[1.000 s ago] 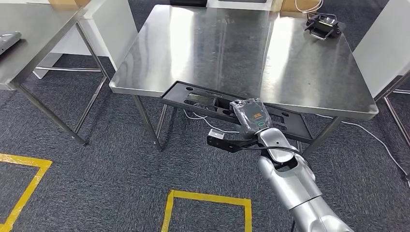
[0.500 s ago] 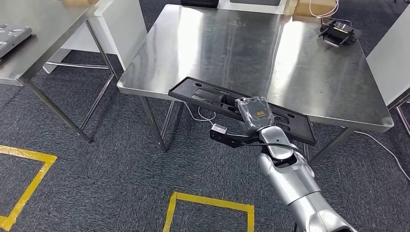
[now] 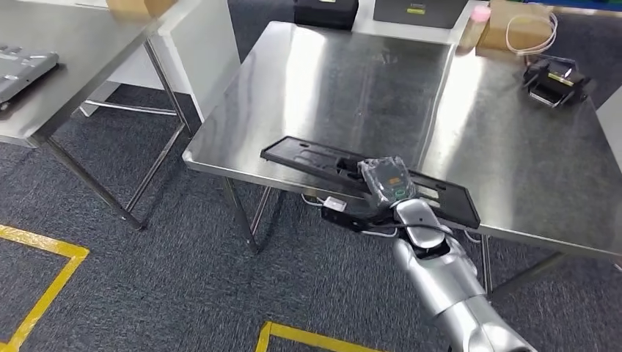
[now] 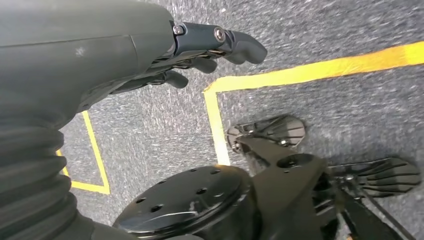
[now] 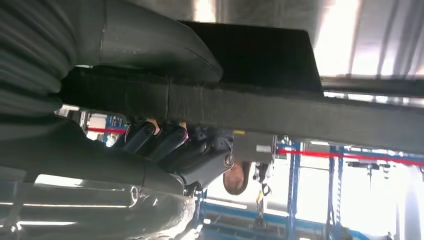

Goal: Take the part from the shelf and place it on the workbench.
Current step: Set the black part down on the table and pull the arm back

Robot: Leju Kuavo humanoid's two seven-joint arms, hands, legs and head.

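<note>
The part (image 3: 308,155) is a long flat black panel with cut-outs. It lies level across the near edge of the steel workbench (image 3: 352,81), and I cannot tell whether it touches the top. My right hand (image 3: 386,180) grips it near its middle. In the right wrist view the thumb (image 5: 150,45) lies on one face of the part (image 5: 250,107) and the fingers (image 5: 170,145) wrap the other. My left hand (image 4: 190,55) hangs over the carpet with its fingers loosely extended and nothing in it.
A black device (image 3: 555,77) sits at the workbench's far right. A cardboard box with a cable (image 3: 517,29) and two dark cases (image 3: 326,11) stand at the back. A second steel table (image 3: 66,81) on the left carries a grey item (image 3: 22,62). Yellow floor lines (image 3: 44,286) mark the carpet.
The whole view has shifted as the camera came nearer the workbench. My right hand has lifted the part from in front of the bench edge to over its near edge.
</note>
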